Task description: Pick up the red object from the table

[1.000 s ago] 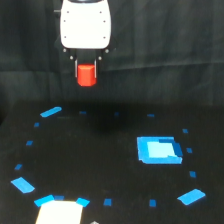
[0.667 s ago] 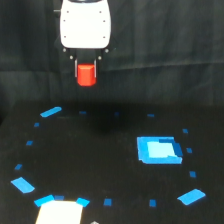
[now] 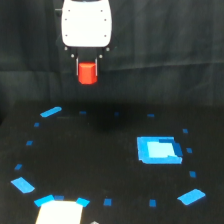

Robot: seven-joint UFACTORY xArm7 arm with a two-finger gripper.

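The red object [image 3: 87, 73], a small red-orange stubby block, hangs high above the black table [image 3: 100, 165] in the upper part of the exterior view. My gripper [image 3: 87, 74] is shut on it, its thin dark fingers pressed against both sides of the block, under the white arm head [image 3: 86, 23]. The block is well clear of the table surface, in front of the dark curtain behind.
A larger blue square patch [image 3: 158, 149] lies on the table toward the exterior view's right. Small blue tape marks [image 3: 51, 111] ring the surface. A white patch [image 3: 59, 212] sits at the front edge, lower left.
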